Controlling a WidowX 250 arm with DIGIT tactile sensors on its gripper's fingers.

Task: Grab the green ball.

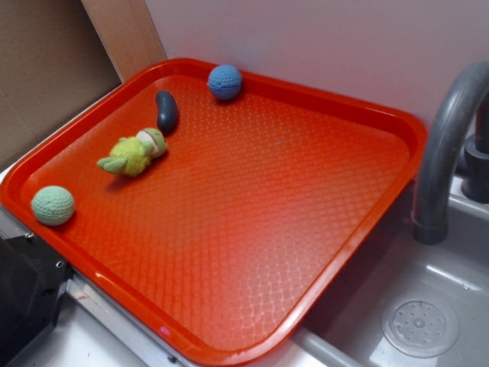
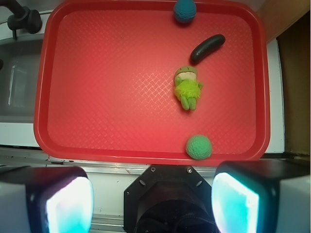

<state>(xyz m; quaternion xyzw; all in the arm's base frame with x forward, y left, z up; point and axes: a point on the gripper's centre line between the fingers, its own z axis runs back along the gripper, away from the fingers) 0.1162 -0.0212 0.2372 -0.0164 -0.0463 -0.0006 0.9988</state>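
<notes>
The green ball (image 1: 53,205) is a small pale mint crocheted ball. It lies in the near left corner of the red tray (image 1: 306,229), close to the rim. In the wrist view the green ball (image 2: 198,146) sits by the tray's (image 2: 107,87) near edge, just above my right finger. My gripper (image 2: 153,204) hangs well above the tray's near edge, open, its two fingers (image 2: 68,206) wide apart with nothing between them. The ball is ahead of the fingers and apart from them. The exterior view does not show the gripper.
A yellow-green plush toy (image 1: 134,154) (image 2: 187,90) lies mid-tray, a dark oblong object (image 1: 166,110) (image 2: 207,47) behind it, and a blue knitted ball (image 1: 225,81) (image 2: 185,10) at the far rim. A grey faucet (image 1: 451,145) and sink (image 1: 420,321) adjoin the tray. A black block (image 1: 23,298) sits beside the ball's corner.
</notes>
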